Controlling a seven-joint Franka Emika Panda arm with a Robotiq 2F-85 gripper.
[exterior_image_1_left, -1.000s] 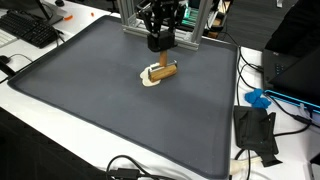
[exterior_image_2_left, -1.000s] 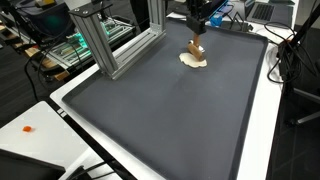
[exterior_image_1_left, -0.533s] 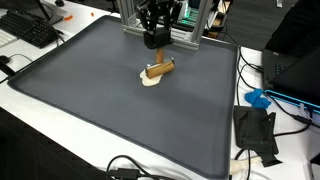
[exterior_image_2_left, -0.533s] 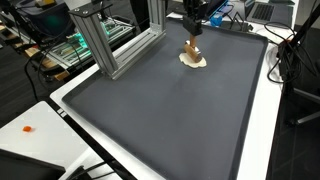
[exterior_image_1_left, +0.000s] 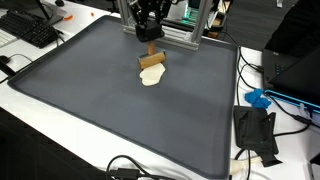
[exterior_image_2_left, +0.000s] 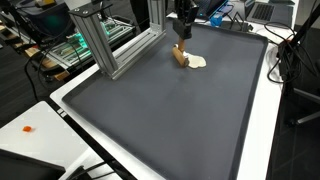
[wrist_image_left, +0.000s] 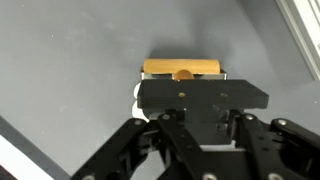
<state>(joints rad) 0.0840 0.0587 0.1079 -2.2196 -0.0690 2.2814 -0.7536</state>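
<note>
In an exterior view, the tool (exterior_image_1_left: 150, 47) was clamped shut on a brown wooden hand roller (exterior_image_1_left: 151, 60). It pinched the roller's upper part so that the rest hung below the fingertips. The roller was at the edge of a pale cream patch of dough, which lay flat on the dark grey mat (exterior_image_1_left: 90, 110) covering the tabletop. Whether the roller's lower edge touched the dough could not be told. A silver aluminium frame (exterior_image_1_left: 190, 35) stood just behind the dough.

In an exterior view, the tool (exterior_image_2_left: 181, 40) came down from above with the roller (exterior_image_2_left: 179, 53) tilted in its grip. The roller's lower end was at the edge of the dough (exterior_image_2_left: 197, 61), on the side facing the frame (exterior_image_2_left: 110, 45).

In the wrist view, the roller (wrist_image_left: 182, 68) lay crosswise just beyond the tool's black body, which hid the fingertips. A sliver of the dough (wrist_image_left: 136, 97) showed beside the body, below the roller's end, with the mat (wrist_image_left: 70, 60) all around.
</note>
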